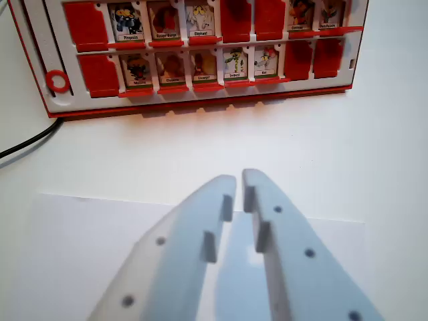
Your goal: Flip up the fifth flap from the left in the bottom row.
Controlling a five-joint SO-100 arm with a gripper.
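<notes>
A red and white flap board (60,40) stands across the top of the wrist view. Its bottom row starts at the wrist view's left with a plain red flap (100,73), followed by several picture flaps, then two plain red ones (313,57). The fifth flap from the left (235,63) shows a green figure with a label. My gripper (239,184) is low in the middle, well short of the board and apart from it. Its pale fingers (200,227) stand almost together with only a thin slit between the tips, holding nothing.
A black cable (27,144) runs off the wrist view's left edge beside the board. A white sheet (80,254) lies on the white table under the gripper. A red ring (58,81) sits on the board's left end.
</notes>
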